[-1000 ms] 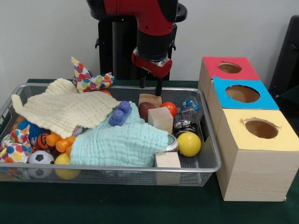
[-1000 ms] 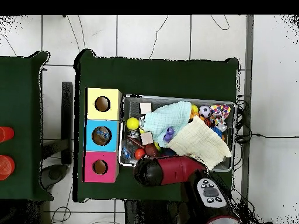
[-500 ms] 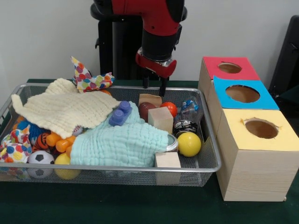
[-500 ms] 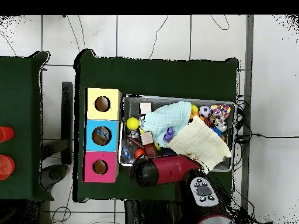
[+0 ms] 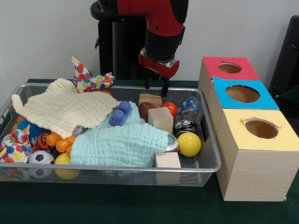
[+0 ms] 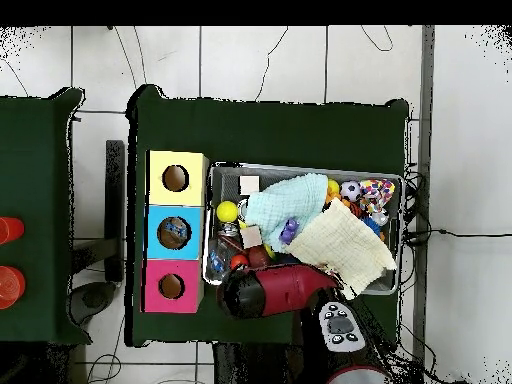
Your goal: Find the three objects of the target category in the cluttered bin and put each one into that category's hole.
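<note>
Right, my gripper (image 5: pixel 156 87) hangs empty, fingers apart, with the wooden block (image 5: pixel 160 119) and red ball (image 5: pixel 171 108) just below in the bin (image 5: pixel 117 168).

Three boxes (image 5: pixel 252 126) right of cluttered bin (image 5: pixel 208 161)

Even, diffuse indoor light fills the front view, bright enough to read every colour, with no single strong source evident. The wall behind is evenly pale grey. Shadows are soft: a faint dark band lies on the green bench (image 5: pixel 117 205) under the wire bin (image 5: pixel 205 163), and the wooden boxes (image 5: pixel 254 163) shade only slightly toward 6 o'clock. A small highlight sits at about 11 o'clock on the yellow ball (image 5: pixel 189 143), and a mild sheen shows on the red arm (image 5: pixel 161 18). Focus is slightly soft throughout. From overhead, the white floor (image 6: pixel 260 60) looks bright, the bench dark and flat.
</note>
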You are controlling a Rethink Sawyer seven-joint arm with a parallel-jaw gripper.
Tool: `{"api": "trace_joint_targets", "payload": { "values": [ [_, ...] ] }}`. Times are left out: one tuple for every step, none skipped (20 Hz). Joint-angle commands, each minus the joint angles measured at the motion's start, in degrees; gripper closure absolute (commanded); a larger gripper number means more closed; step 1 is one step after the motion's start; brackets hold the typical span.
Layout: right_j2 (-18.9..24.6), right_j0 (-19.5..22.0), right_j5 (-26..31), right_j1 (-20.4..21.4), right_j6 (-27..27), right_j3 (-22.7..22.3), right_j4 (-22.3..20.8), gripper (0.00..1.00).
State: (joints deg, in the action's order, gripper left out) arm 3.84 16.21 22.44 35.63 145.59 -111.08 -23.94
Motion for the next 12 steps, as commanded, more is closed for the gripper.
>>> {"api": "trace_joint_targets", "payload": {
  "values": [
    [7.1, -4.5, -1.6, -7.6, 6.1, 6.5, 6.9, 0.00],
    [6.4, -5.5, -1.4, -7.8, 6.8, 7.2, 7.3, 0.00],
    [5.9, -6.0, -1.3, -8.1, 7.0, 7.6, 7.7, 0.00],
    [5.1, -6.8, -1.2, -8.4, 7.4, 8.2, 7.9, 0.00],
    [4.7, -7.1, -1.2, -8.7, 7.3, 8.6, 8.2, 0.00],
    [3.8, -7.9, -1.2, -9.0, 7.7, 9.0, 8.3, 0.00],
    [3.4, -8.3, -1.2, -9.2, 7.7, 9.3, 8.6, 0.00],
    [3.0, -8.7, -1.2, -9.4, 7.8, 9.5, 8.8, 0.00],
    [2.6, -9.1, -1.2, -9.6, 7.9, 9.7, 9.1, 0.00],
    [2.5, -9.3, -1.5, -9.9, 7.9, 9.9, 9.5, 0.00],
    [2.3, -9.5, -1.7, -10.1, 7.8, 10.1, 9.8, 0.00],
    [2.3, -9.7, -2.0, -10.5, 7.8, 10.6, 10.3, 0.00]
  ]
}}
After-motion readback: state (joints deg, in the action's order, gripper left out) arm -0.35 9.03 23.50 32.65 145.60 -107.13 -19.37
